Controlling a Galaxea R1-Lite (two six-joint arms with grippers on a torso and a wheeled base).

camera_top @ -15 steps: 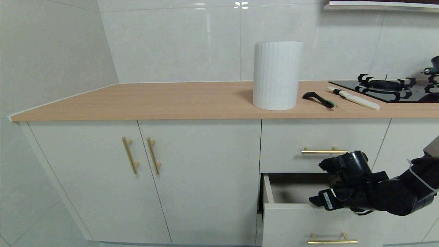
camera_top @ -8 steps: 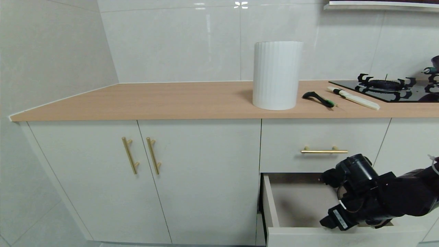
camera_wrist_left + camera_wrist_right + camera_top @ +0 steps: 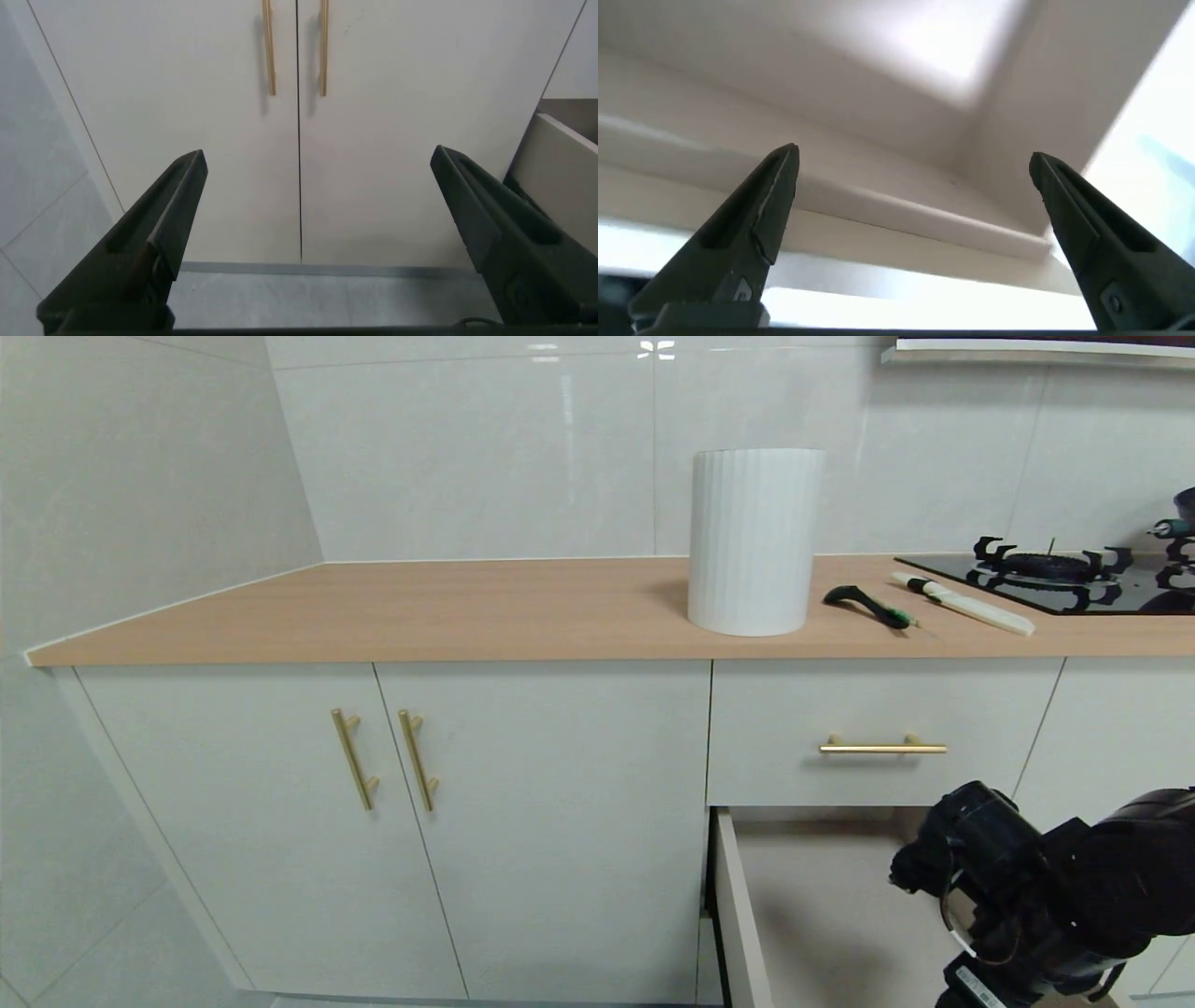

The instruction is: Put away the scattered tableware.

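Drawer [image 3: 822, 915] open, right gripper [image 3: 913, 173] low at it, jaws wide, empty. Left gripper [image 3: 318, 173] faces the cupboard doors [image 3: 392, 140], jaws wide too. Peeler [image 3: 866, 604] and knife [image 3: 966, 604] lie on the bench [image 3: 467, 611]. Best rise clear of the drawer front, then take the peeler from above, across its handle.

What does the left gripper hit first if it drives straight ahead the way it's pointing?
Most likely the double cabinet doors, near their seam, below the gold handles. The left gripper is open, with nothing showing between it and the doors; the gap is hard to judge.
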